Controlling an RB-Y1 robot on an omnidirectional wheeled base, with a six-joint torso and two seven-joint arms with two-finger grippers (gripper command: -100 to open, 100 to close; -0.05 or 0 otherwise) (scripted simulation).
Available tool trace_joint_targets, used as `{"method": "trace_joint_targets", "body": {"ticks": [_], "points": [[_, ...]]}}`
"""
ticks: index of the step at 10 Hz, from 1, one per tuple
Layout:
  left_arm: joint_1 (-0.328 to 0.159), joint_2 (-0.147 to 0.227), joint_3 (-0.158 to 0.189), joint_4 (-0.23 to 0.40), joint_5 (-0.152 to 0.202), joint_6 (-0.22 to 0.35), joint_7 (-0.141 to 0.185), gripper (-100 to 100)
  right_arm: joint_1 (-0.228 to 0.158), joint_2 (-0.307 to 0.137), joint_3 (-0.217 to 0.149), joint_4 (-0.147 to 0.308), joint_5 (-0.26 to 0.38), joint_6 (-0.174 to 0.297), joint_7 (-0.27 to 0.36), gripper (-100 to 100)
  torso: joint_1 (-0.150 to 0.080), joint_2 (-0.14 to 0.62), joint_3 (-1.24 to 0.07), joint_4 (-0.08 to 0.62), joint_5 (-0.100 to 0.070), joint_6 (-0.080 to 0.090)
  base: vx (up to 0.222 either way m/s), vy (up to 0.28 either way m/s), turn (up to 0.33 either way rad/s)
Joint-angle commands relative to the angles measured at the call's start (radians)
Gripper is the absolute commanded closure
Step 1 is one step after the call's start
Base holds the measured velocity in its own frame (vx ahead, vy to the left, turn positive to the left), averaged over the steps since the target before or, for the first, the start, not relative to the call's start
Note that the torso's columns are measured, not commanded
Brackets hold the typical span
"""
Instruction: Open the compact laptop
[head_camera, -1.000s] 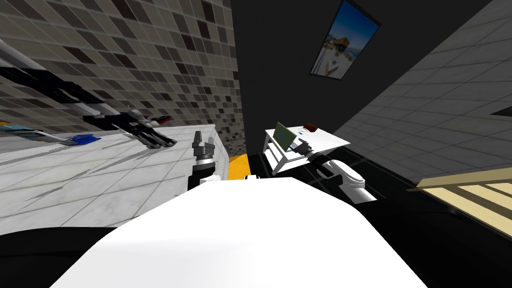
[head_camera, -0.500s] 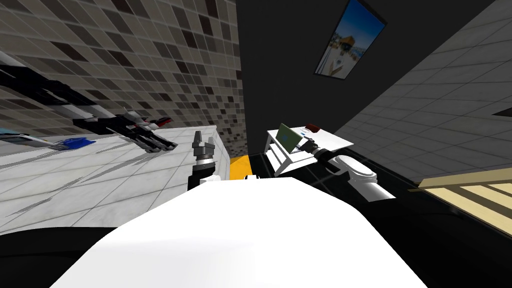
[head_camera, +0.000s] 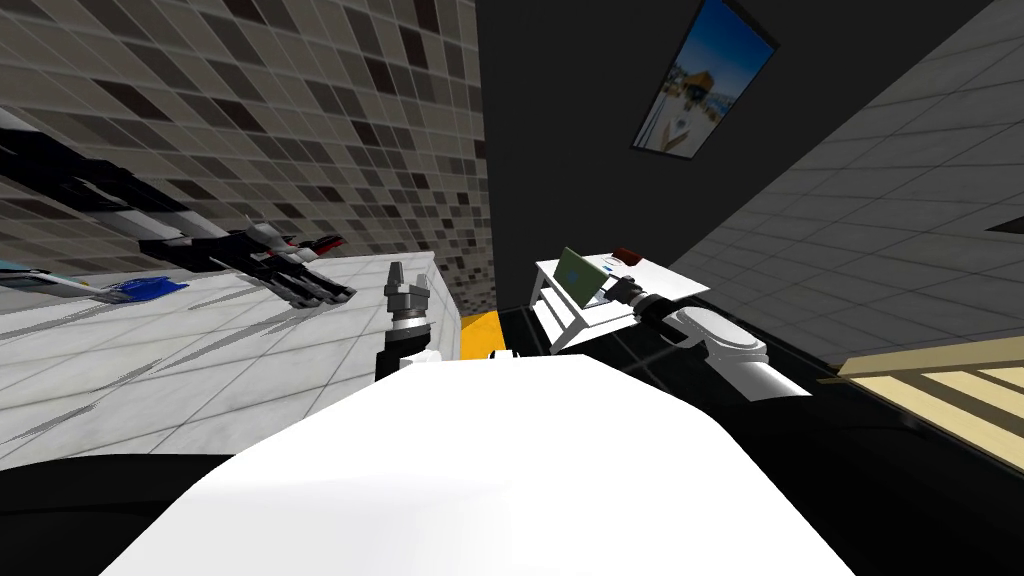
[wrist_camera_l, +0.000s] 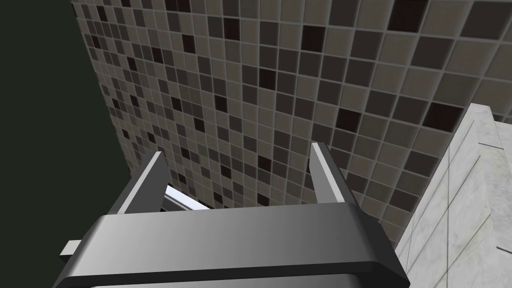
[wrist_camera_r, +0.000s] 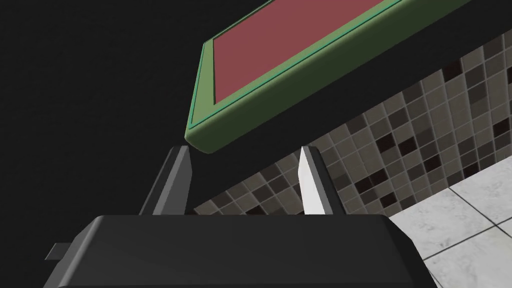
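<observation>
Right gripper (wrist_camera_r: 244, 152), fingers spread and holding nothing, sits just under a corner of the laptop (wrist_camera_r: 300, 45) lid, whose dark red inner face shows on the wrist camera. The head view shows the lid's green back, tilted up at the left edge of the white table (head_camera: 665, 277). Left gripper (wrist_camera_l: 237, 160) stands parted and empty beside the marble counter (head_camera: 250, 340).

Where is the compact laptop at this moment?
The laptop sits on the small white table ahead on my right, lid partly raised; the open right pincer hovers close by its green lid edge.
</observation>
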Motion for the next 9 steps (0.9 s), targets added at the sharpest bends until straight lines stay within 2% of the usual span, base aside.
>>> {"method": "trace_joint_targets", "body": {"ticks": [1,9], "points": [[0.000,0.000,0.000,0.000,0.000,0.000,0.000,0,-0.005,-0.012,0.006,0.020,-0.036,-0.015,-0.051,100,-0.005,-0.003,-0.001,-0.005,-0.006,-0.001,-0.004,-0.084,0.058],[0.000,0.000,0.000,0.000,0.000,0.000,0.000,0,-0.024,-0.058,0.028,0.101,-0.179,-0.074,-0.253,100,-0.011,-0.007,-0.004,-0.005,-0.006,0.003,-0.007,-0.094,0.046]]}}
